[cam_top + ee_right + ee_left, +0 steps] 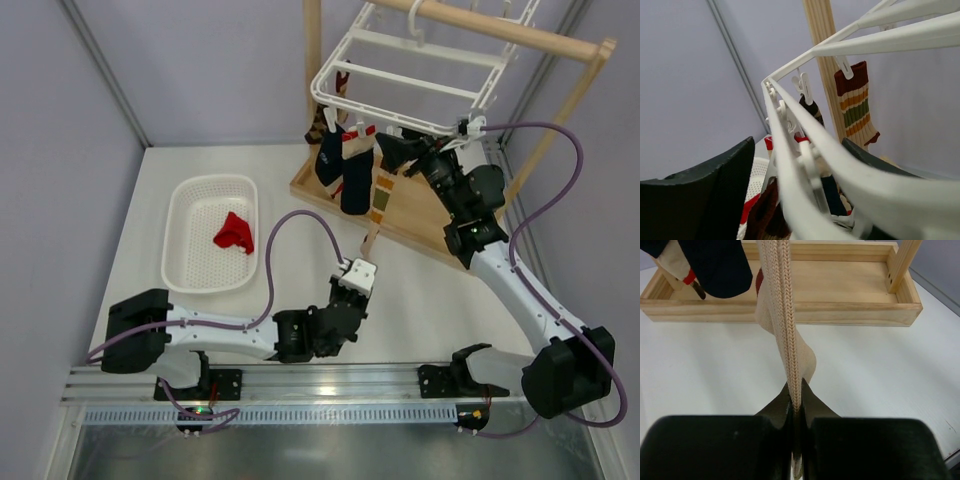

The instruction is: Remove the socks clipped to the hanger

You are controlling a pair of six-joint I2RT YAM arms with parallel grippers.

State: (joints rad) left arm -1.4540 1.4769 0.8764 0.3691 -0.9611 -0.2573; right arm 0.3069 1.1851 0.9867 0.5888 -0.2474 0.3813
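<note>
The white hanger (400, 70) hangs from the wooden rail. Dark navy socks (345, 170) and a cream striped sock (381, 200) are clipped to its near rim. My left gripper (363, 266) is shut on the lower end of the cream sock (786, 315), which runs taut up from the jaws (796, 407). My right gripper (395, 150) is open, with a finger on each side of the hanger rim (805, 135) near its clips (804, 87). Another cream striped sock (855, 105) hangs behind. A red sock (235, 232) lies in the basket.
The white slotted basket (185, 205) sits at the left. The wooden stand's base tray (425, 215) lies under the hanger, with its posts (313, 60) and rail (520, 35) above. The tray also shows in the left wrist view (840, 310).
</note>
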